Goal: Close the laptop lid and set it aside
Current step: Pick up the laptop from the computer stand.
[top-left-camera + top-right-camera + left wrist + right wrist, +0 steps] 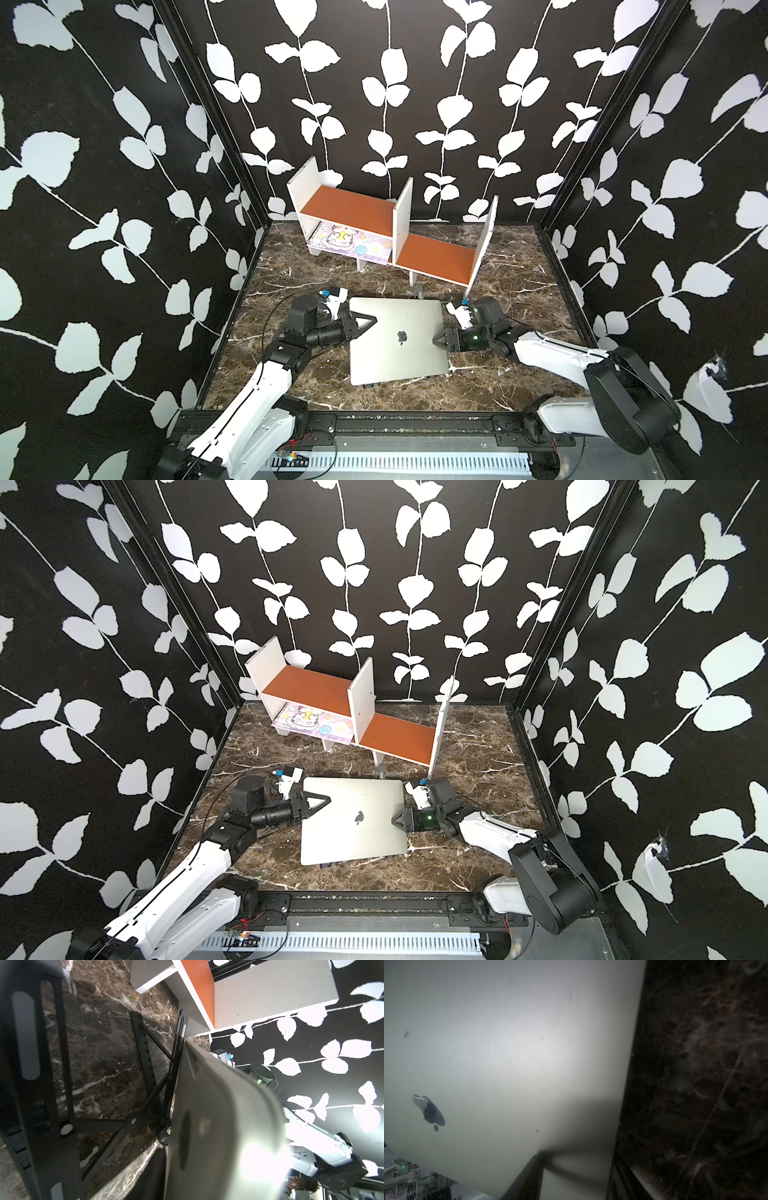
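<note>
Our left gripper (368, 322) sits at the laptop (399, 345)'s nine o'clock edge, our right gripper (439, 337) at three. We cannot tell whether either grips.

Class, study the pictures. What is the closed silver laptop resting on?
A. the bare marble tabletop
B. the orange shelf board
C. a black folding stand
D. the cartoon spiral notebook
C: in the left wrist view the laptop sits on the crossed bars of the black folding stand, which hold it up off the marble tabletop.
</note>
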{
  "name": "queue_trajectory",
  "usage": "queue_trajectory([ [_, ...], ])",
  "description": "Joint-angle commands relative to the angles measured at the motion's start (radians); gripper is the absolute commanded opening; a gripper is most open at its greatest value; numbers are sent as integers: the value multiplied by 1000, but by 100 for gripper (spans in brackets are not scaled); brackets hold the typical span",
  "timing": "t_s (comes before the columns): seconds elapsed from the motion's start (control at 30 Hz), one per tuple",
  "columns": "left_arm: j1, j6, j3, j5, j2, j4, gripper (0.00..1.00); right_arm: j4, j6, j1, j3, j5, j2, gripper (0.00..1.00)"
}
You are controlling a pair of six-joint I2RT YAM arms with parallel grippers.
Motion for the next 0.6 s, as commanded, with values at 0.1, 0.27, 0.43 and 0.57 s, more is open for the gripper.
queue_trajectory([
  [0.1, -8, 36, 58, 48, -33, -1, 25, 94, -10, 18, 37, -57, -35, 52],
  [0.27, -8, 19, 90, 53, -42, 0, 8, 48, -16, 10, 44, -23, -113, 52],
  [0.43, -7, -5, 132, 60, -45, -12, 0, -30, -38, -6, 67, 12, -221, 52],
  [0.57, -6, -10, 175, 57, -66, -29, 0, -163, -91, -17, 123, 62, -322, 52],
])
